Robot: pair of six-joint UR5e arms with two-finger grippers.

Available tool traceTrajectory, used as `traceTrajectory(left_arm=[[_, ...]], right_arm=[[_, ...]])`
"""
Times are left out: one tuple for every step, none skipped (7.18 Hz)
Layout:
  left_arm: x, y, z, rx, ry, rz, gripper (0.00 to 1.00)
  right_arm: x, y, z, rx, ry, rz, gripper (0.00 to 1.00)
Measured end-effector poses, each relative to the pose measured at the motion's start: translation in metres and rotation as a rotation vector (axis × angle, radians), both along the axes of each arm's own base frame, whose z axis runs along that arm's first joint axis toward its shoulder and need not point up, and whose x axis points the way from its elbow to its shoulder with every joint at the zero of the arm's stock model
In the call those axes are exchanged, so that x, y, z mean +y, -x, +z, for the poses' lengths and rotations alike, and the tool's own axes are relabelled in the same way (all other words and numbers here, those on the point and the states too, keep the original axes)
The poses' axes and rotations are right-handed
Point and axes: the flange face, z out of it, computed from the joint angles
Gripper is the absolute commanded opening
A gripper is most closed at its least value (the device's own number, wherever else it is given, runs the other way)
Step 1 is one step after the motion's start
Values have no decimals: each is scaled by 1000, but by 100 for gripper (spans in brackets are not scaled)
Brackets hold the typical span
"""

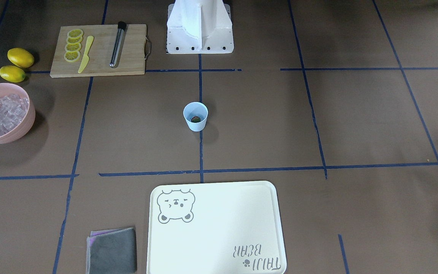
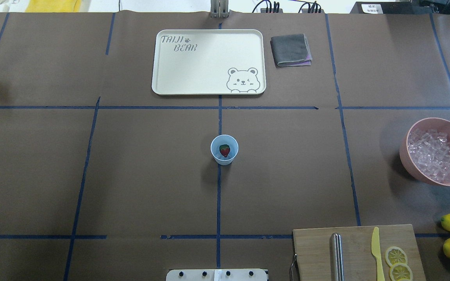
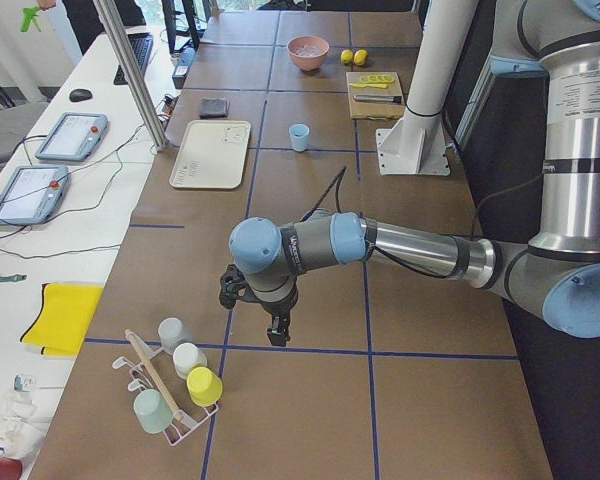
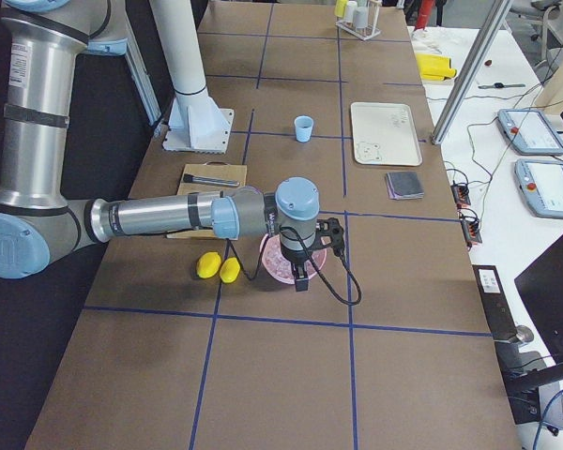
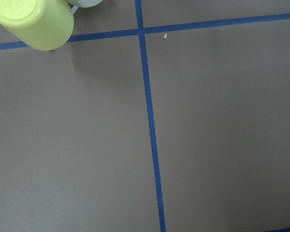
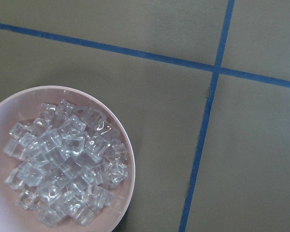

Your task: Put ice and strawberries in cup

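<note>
Hanging nose-down over the table, the right gripper has the pink bowl almost under its jaws; whether they are parted or pinched I cannot tell. Ice fills that smooth, round bowl: small glassy cubes, heaped and glinting. Well beyond both sets of jaws stands the cup, pale blue, plain, tapered and upright, with one dark-red strawberry lying inside. The left gripper hangs farthest off, its jaws equally unreadable.

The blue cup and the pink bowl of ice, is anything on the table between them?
Nothing stands there. In the overhead view the stretch from the cup to the pink bowl is bare brown paper, crossed only by one blue tape line.
</note>
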Motion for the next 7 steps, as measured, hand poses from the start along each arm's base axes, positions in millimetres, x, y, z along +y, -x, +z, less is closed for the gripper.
traceTrajectory(left_arm=[[3,0,2,-2,6,-1,100],[8,0,6,-3,12,0,100],[13,0,5,-3,10,1,100],[17,-1,2,-2,3,0,100],[19,-1,-1,-1,-2,-1,100],[19,-1,-3,-1,-6,0,100],[20,-1,-6,-1,-13,2,100]], right_arm=[[2,3,4,16,-5,-20,100],[3,6,7,38,-9,-41,100],[4,9,8,51,-4,-56,100],[4,10,8,59,3,-64,100],[4,10,8,63,6,-65,100],[4,9,7,65,5,-63,100],[4,8,5,65,2,-62,100]])
